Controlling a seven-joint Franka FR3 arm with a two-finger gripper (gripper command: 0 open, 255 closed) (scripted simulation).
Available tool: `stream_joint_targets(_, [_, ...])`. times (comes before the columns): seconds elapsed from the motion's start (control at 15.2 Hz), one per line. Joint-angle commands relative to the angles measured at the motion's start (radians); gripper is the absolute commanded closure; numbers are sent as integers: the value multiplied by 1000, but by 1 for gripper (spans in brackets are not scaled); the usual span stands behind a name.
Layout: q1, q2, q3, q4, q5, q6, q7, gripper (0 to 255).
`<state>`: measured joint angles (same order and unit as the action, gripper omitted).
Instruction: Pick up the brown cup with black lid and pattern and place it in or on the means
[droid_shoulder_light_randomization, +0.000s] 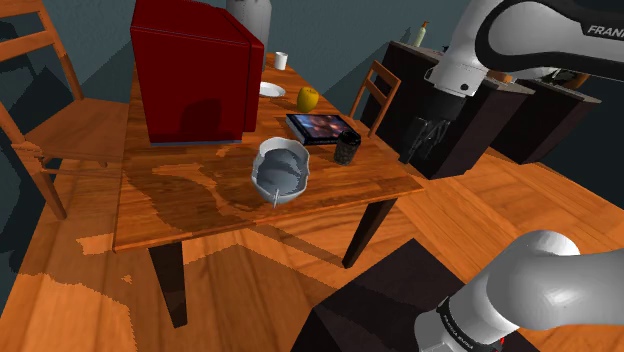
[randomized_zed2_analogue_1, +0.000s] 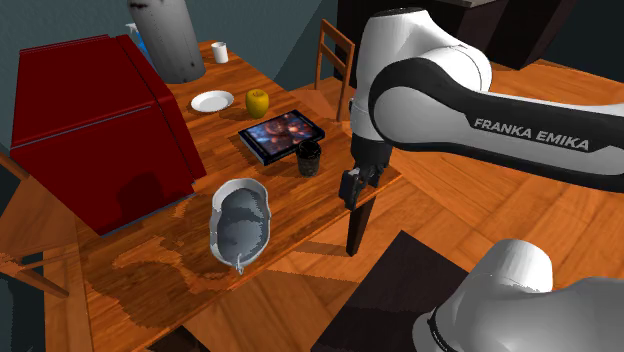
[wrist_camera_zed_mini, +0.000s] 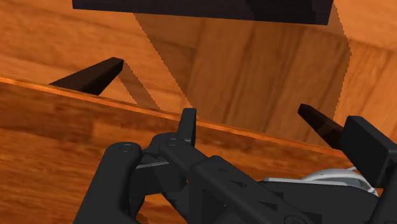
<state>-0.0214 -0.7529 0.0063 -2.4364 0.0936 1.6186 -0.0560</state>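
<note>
Sweeping from the shoulder view's left across the wooden table (droid_shoulder_light_randomization: 200, 215): first up is the big red box (droid_shoulder_light_randomization: 195, 70), parked at the far side and well out of play. Next, near the front edge, sits the grey bowl (droid_shoulder_light_randomization: 281, 170), with nothing inside it. I'd judge that is where the cup is meant to end up, though the task's wording leaves it unclear. Behind it are a white plate (droid_shoulder_light_randomization: 271, 89) and a yellow fruit (droid_shoulder_light_randomization: 308, 98), then a dark book (droid_shoulder_light_randomization: 322, 127) lying flat.

And here is the prize: the cup (droid_shoulder_light_randomization: 347, 150), rendered very dark, almost black. It stands upright on the table just beside the book's near corner, close to the table's edge on the shoulder view's right. Nothing is touching it.

Furthest over is the gripper (droid_shoulder_light_randomization: 414, 148), hanging off past that edge, near the cup but apart from it. In the wrist view its fingers (wrist_camera_zed_mini: 186, 127) are spread wide with only table edge and floor between them, so the hand is released and carrying nothing.

Scoreline, then: nothing is banked yet. The approach looks to be under way, but the grasp, the lift, the carry over to the bowl and the release are all left to do.
</note>
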Motion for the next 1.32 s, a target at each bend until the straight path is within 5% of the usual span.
stream_joint_targets(0.0, [0, 0, 0, 0, 0, 0, 0, 0])
stream_joint_targets(0.59, [-31, 303, -50, 101, -51, 234, -77, 0])
stream_joint_targets(1.25, [-57, 658, -96, 331, -67, 399, -150, 0])
